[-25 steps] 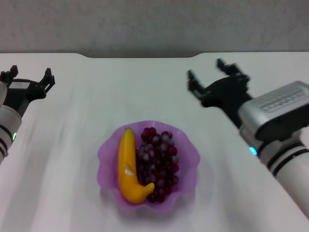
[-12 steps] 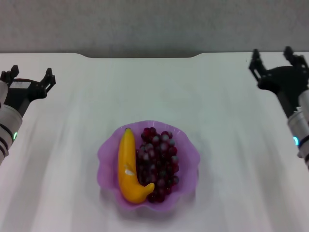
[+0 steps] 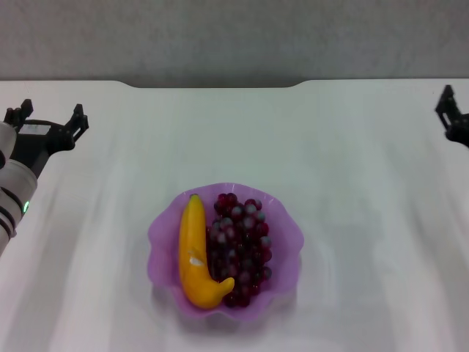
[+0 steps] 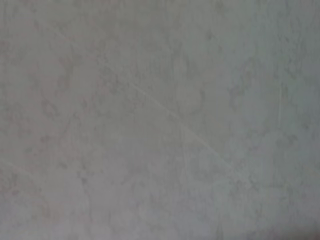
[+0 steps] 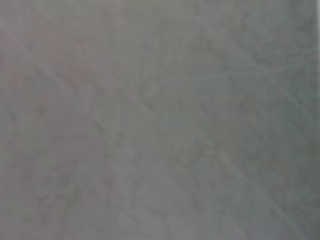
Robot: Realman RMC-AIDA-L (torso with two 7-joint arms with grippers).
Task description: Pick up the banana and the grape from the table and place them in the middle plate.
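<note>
The purple scalloped middle plate (image 3: pixel 286 220) sits on the white table (image 3: pixel 352 161) at front centre. The yellow banana (image 3: pixel 193 249) lies in the plate's left half. The dark red-purple grape bunch (image 3: pixel 242 246) lies beside it in the right half, touching it. My left gripper (image 3: pixel 45 119) is open and empty at the far left, well away from the plate. My right gripper (image 3: pixel 453 121) is at the far right edge of the head view, mostly cut off. Both wrist views show only bare grey wall.
The table's far edge (image 3: pixel 220 84) meets a grey wall with a dark notch at the back centre.
My right arm has swung from near the middle back of the table out to the far right edge of view. The left arm, plate and fruit have stayed put.
</note>
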